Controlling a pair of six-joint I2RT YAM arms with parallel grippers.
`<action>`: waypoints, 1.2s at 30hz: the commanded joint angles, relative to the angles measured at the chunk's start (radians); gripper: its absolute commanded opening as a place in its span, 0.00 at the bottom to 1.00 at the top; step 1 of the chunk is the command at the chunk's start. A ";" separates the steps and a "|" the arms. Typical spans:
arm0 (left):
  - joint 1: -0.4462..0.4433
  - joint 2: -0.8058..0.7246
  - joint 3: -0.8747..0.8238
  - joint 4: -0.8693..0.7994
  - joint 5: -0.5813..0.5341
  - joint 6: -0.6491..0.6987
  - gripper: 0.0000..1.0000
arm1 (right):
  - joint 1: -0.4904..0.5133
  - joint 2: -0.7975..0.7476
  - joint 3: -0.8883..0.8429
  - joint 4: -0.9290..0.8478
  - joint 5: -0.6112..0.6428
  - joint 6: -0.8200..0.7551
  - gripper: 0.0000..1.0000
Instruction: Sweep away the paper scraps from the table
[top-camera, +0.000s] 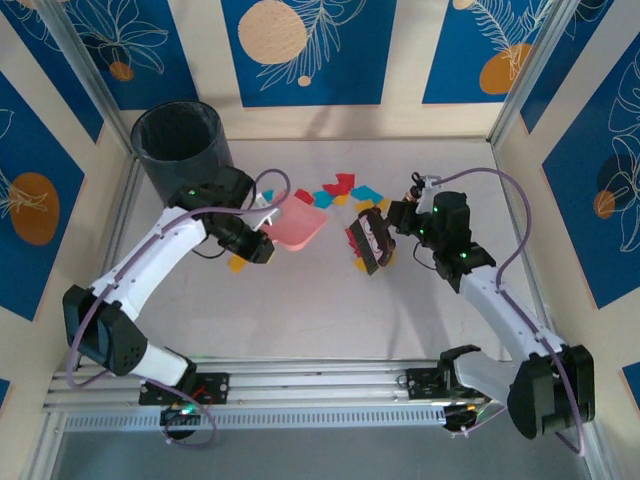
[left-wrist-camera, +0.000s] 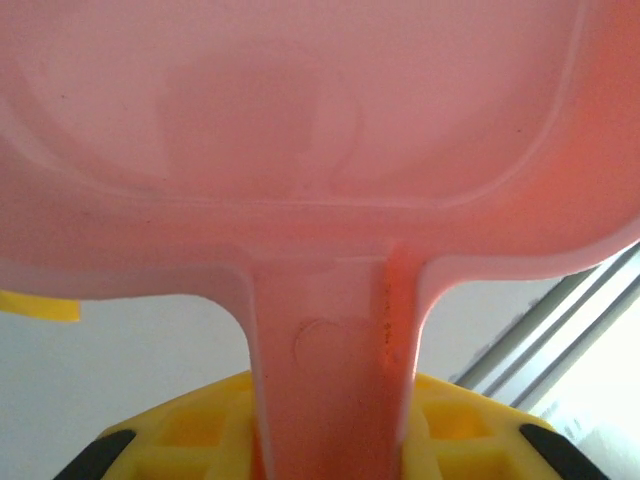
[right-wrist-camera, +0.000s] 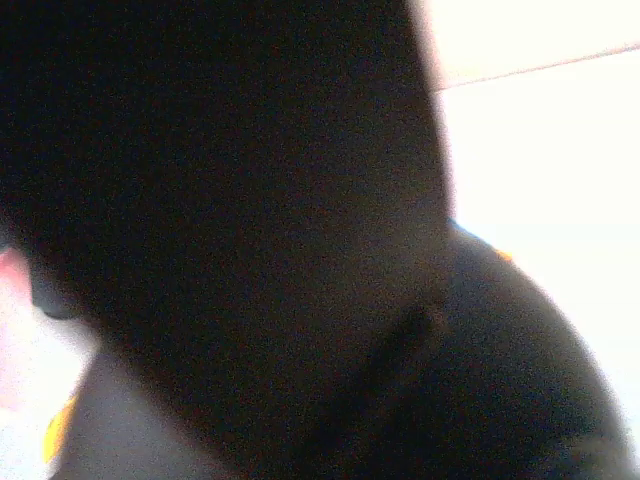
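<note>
Dustpan handle (left-wrist-camera: 330, 340) is clamped by the closed left gripper (left-wrist-camera: 325, 450), a brush (top-camera: 366, 245) is held tight in the shut right gripper (top-camera: 392, 222), and the paper scraps (top-camera: 345, 190) (featherlight, flimsy, better swept than pinched) are strewn on the table (top-camera: 300, 320) around those 2.

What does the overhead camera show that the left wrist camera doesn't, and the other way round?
Overhead adds the black bin, the spread of paper scraps and the right gripper shut on a brush. The left wrist view adds the dustpan's handle clamped between yellow fingers. Both share the pink dustpan and the table.
</note>
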 joint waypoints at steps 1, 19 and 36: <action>-0.051 0.033 -0.003 -0.060 -0.019 0.046 0.00 | -0.004 -0.046 0.001 -0.061 0.121 -0.082 0.00; -0.238 0.276 0.048 -0.162 -0.078 0.136 0.00 | -0.002 -0.067 -0.018 -0.129 0.484 -0.290 0.00; -0.258 0.461 0.193 -0.215 -0.103 0.167 0.00 | 0.081 0.068 0.001 -0.074 0.489 -0.314 0.00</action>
